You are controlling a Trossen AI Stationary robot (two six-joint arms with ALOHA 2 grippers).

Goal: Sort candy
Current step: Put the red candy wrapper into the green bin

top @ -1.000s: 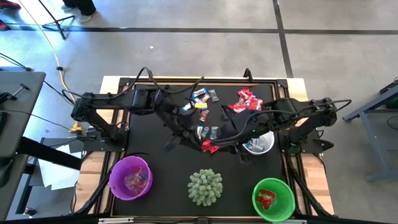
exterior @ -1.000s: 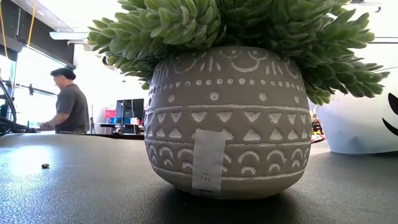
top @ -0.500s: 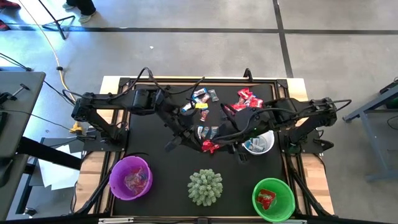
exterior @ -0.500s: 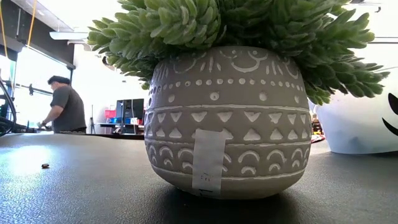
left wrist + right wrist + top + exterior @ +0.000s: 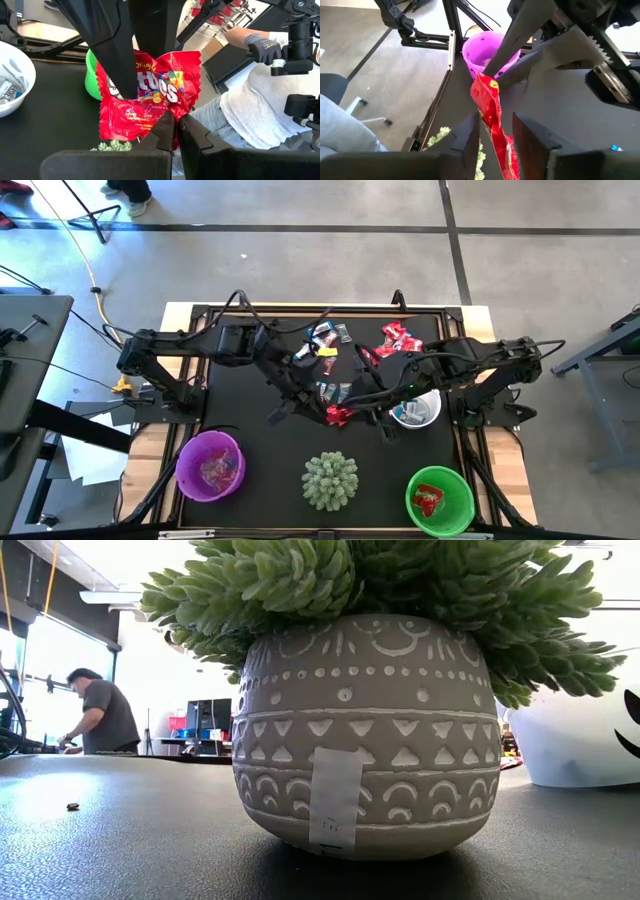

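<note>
The black worktop point(image 5: 230, 360) carries a spiky plant point(image 5: 330, 480) at 6 o'clock, a purple bowl point(image 5: 211, 465) at 7, a green bowl point(image 5: 440, 500) at 5 with red candy already in it, and a white bowl point(image 5: 417, 410) towards 3. Loose candy point(image 5: 325, 340) lies scattered at 12 to 1 o'clock. Both arms meet over the middle. The left gripper point(image 5: 176, 122) is clamped together on the bottom edge of a red packet point(image 5: 150, 100), holding it clear of the worktop. The right gripper point(image 5: 495, 127) straddles the same packet, its fingers point(image 5: 532, 132) apart either side and not yet seen to touch it. It looks like a handover toward the green bowl. The risk: if the left lets go before the right has truly pinched the slick wrapper, the packet falls back among the unsorted sweets; if both pull at once, the thin foil could tear or slip free.
</note>
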